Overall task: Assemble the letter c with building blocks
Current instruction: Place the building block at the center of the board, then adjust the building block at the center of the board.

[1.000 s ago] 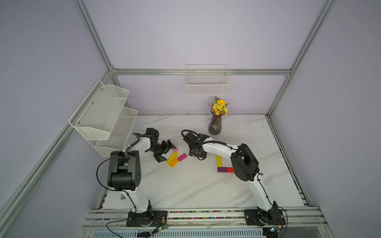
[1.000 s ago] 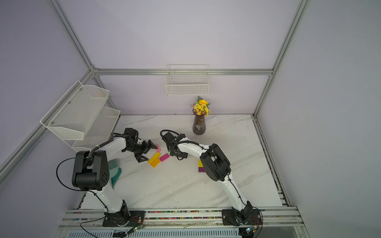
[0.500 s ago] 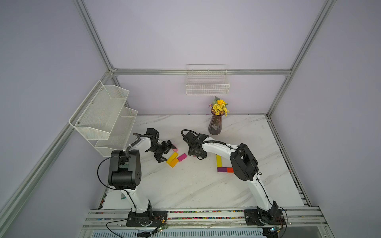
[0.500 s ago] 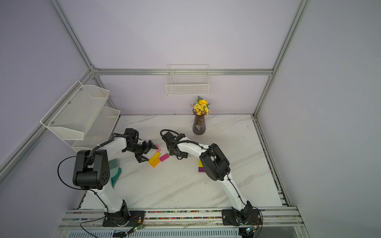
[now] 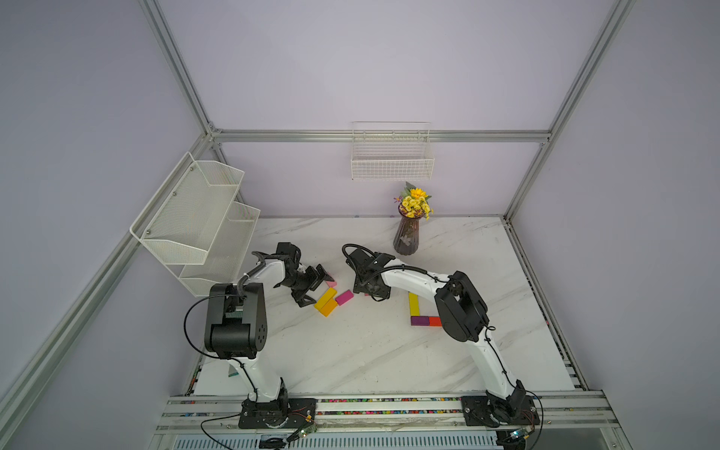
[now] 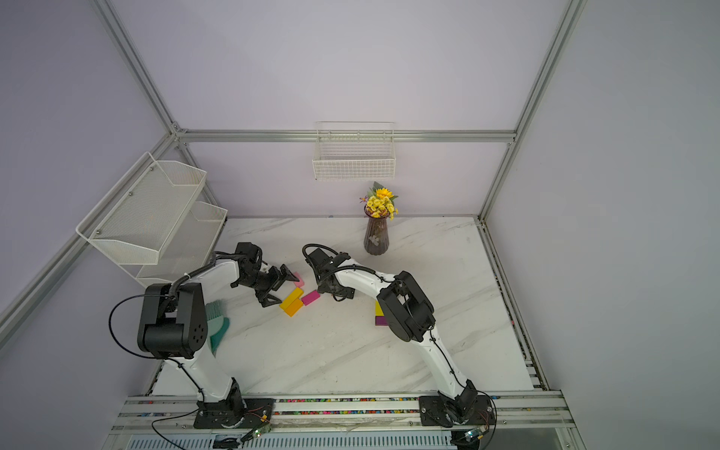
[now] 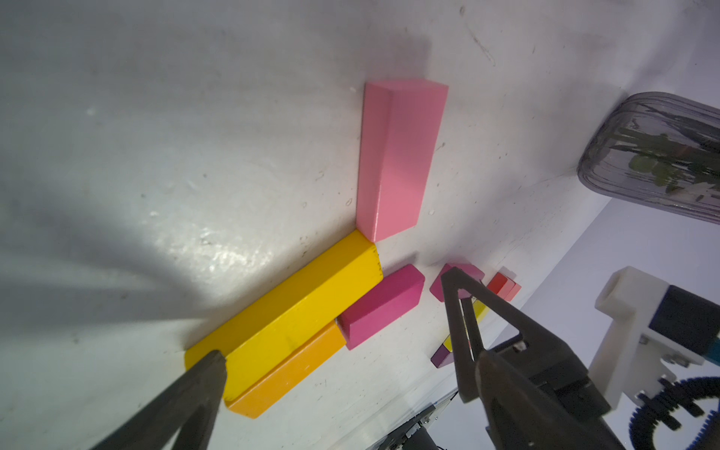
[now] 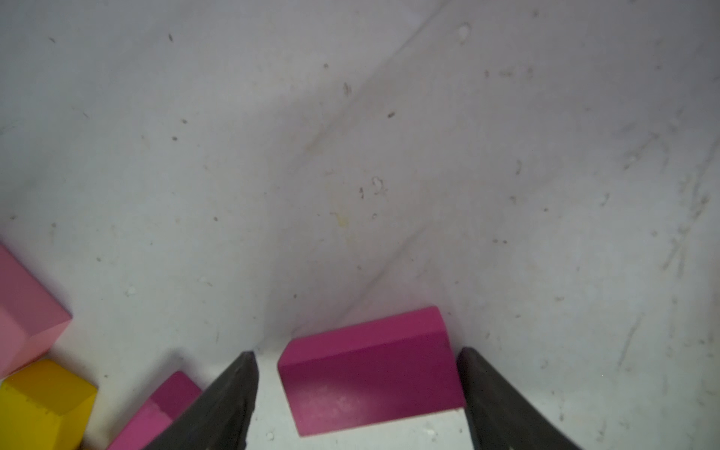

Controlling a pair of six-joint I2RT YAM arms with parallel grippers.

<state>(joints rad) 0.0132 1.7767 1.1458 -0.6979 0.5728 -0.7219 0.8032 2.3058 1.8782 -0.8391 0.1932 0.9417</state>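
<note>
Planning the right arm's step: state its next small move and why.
Probably open the right end effector further and lift it off the short magenta rectangular block: its jaws straddle that block, which lies flat on the white marble-patterned table with a gap beside one finger, away from the unfinished letter's long yellow block.

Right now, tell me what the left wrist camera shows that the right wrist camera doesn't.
Left wrist only: the left gripper, open, the orange block, the vase and a red block. Both: the right gripper, open astride a separate magenta block, the pink block, the yellow block and the magenta block beside it.
</note>
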